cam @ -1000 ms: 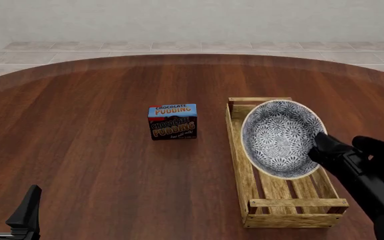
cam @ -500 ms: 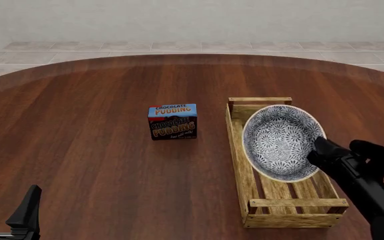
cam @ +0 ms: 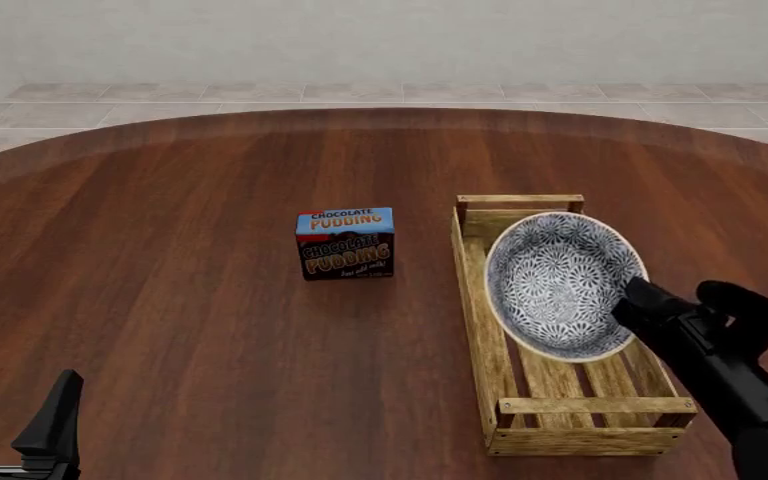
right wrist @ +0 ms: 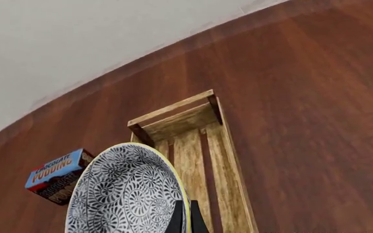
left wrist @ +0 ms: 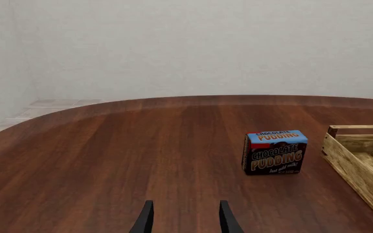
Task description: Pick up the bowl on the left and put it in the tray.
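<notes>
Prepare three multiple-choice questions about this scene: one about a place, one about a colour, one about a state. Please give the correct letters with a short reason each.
1. Where is the pudding box, in the front view?
A. Inside the tray
B. On the table, to the left of the tray
C. Between the fingers of the left hand

2. Which colour is the top band of the pudding box?
A. Blue
B. Green
C. Yellow

3. How is the bowl now?
A. Flat on the table beside the box
B. Upside down in the tray
C. Tilted over the tray, gripped at its rim by the right hand

Answers:
1. B: the box stands on the table, apart from the tray.
2. A: the band behind the word CHOCOLATE is blue.
3. C: the right hand pinches the rim, and the patterned inside faces the camera above the slats. The left hand is open and holds nothing.
</notes>
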Tool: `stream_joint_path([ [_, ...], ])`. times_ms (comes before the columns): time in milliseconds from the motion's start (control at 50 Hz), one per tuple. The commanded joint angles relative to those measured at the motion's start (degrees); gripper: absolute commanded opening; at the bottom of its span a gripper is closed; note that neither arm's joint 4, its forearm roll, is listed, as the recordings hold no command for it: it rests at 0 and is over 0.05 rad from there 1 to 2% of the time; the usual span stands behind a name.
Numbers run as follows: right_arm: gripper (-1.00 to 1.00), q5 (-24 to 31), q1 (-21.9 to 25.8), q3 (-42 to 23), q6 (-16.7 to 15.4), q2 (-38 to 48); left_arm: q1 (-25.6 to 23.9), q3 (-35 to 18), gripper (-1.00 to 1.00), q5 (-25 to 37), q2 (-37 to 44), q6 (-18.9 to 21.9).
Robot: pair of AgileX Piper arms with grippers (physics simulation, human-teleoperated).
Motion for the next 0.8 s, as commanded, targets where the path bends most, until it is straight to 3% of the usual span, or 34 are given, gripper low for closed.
stream_joint_path([
  [20, -1.0, -0.32, -0.21, -0.47, 1.75, 0.55, 0.0, 0.0, 1.0, 0.0, 0.0, 0.0],
  [800, -1.0, -2.51, -0.58, -0.06, 3.95, 4.42, 0.0, 0.0, 1.0, 0.0, 0.0, 0.0],
])
